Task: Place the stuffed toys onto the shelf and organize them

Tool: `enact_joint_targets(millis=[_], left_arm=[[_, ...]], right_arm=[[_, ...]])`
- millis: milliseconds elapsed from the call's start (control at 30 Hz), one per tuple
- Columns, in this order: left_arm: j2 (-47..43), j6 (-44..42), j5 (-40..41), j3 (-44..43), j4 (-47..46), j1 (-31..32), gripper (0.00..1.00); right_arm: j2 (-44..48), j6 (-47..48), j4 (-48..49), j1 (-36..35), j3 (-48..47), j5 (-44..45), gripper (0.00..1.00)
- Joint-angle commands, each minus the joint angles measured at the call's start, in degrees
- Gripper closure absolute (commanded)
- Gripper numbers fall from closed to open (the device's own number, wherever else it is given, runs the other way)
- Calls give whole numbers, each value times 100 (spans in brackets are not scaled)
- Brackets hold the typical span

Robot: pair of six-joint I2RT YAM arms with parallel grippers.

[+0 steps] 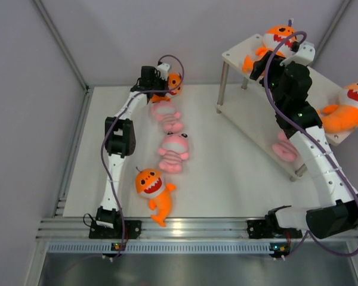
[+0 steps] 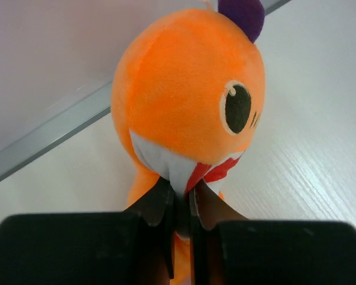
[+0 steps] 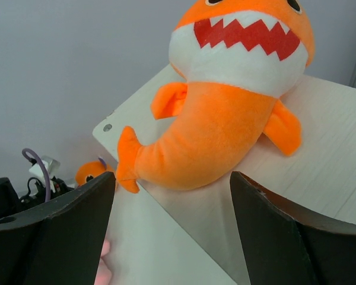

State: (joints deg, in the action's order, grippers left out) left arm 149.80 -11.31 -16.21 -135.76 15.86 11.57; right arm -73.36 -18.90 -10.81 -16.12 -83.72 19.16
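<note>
My left gripper (image 2: 183, 190) is shut on the white and red mouth of an orange stuffed toy (image 2: 190, 95), which sits at the far side of the table (image 1: 174, 83). Two pink striped toys (image 1: 166, 114) (image 1: 174, 152) and another orange toy (image 1: 154, 189) lie in a row toward the near edge. On the shelf (image 1: 237, 52) at the right, one orange toy (image 3: 225, 119) lies on the top board at its far corner, and my open right gripper (image 3: 172, 175) hovers just in front of it. A second orange toy (image 1: 351, 108) lies at the board's right end. A pink toy (image 1: 284, 149) rests on the lower tier.
Grey walls stand close behind the held toy (image 2: 41, 65) and behind the shelf. A metal rail (image 1: 167, 229) runs along the near edge by the arm bases. The shelf's grey legs (image 1: 222, 83) stand on the white table (image 1: 232, 173).
</note>
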Motion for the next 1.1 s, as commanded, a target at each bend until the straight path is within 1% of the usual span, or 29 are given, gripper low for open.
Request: enact_joint_targets(millis=[0, 33, 100, 133, 167, 233, 267, 300, 367, 400, 433, 467, 500, 600, 667, 700, 733, 800, 833, 867, 900, 933, 967, 1000, 1033, 1067], left_arm=[[42, -30, -340, -73, 242, -59, 97], [-20, 41, -200, -21, 242, -67, 100], [-274, 190, 37, 41, 234, -67, 100], [-389, 365, 648, 33, 234, -59, 100], [-520, 427, 915, 24, 234, -41, 100], [-1012, 620, 1180, 32, 234, -6, 100], [-1205, 717, 1207, 128, 242, 3, 100], [-1616, 814, 1181, 216, 234, 12, 100], [-2014, 1103, 1137, 558, 225, 55, 100], [-2329, 1113, 1015, 638, 242, 73, 100], [-2480, 1418, 927, 735, 242, 117, 100], [-2760, 1499, 813, 936, 251, 134, 100], [-2893, 1570, 708, 1033, 251, 169, 100], [-3323, 1921, 488, 1131, 593, 301, 100], [-3561, 2342, 76, 1279, 787, 380, 100], [-3824, 2501, -152, 1359, 848, 389, 100], [-3966, 2807, -503, 1455, 884, 407, 100], [-4361, 3142, -874, 1728, 1077, 433, 100], [-4467, 3466, -1241, 1851, 1173, 433, 100], [-4659, 3626, -1410, 1913, 1365, 433, 100], [-4757, 3784, -1568, 1983, 1428, 433, 100], [-4862, 4090, -1779, 2088, 1481, 433, 100], [-5055, 4223, -2068, 2333, 1508, 433, 100], [-5144, 4355, -2236, 2483, 1517, 425, 100], [-5240, 4565, -2351, 2633, 1517, 433, 100], [-5415, 4629, -2491, 2930, 1526, 433, 100]], right_arm=[[261, 175, 193, -67, -47, -44, 22], [287, 245, 193, -67, -56, -18, 22], [323, 394, 176, -67, -100, -43, 23], [340, 474, 158, -67, -126, -78, 23], [366, 570, 158, -93, -135, -114, 24], [524, 1114, 350, -215, -74, -123, 25], [586, 1325, 412, -399, 30, -105, 25], [682, 1701, 482, -488, 66, -88, 24], [735, 2037, 457, -698, 58, -123, 24], [744, 2091, 387, -734, 32, -158, 24], [744, 2057, 169, -735, -12, -123, 23], [727, 1987, 45, -735, -143, -18, 22], [675, 1699, -95, -726, -240, 183, 22], [639, 1363, -483, -603, -495, 28, 23], [691, 1519, -475, -594, -452, -822, 24], [753, 1808, -423, -603, -400, -1261, 24], [805, 1924, -396, -629, -338, -1883, 26], [911, 2562, -370, -909, -110, -2458, 28], [955, 2827, -343, -1076, -22, -2774, 29], [982, 3126, -282, -1573, 205, -2777, 30], [1043, 3825, -20, -1892, 346, -2551, 30], [1052, 4241, 156, -2269, 504, -2296, 29], [1061, 4671, 358, -3082, 845, -1963, 28], [1035, 5615, 699, -3473, 1040, -1525, 27], [1000, 6112, 1469, -3868, 1251, -789, 22], [965, 6613, 1920, -4490, 1662, -530, 19]])
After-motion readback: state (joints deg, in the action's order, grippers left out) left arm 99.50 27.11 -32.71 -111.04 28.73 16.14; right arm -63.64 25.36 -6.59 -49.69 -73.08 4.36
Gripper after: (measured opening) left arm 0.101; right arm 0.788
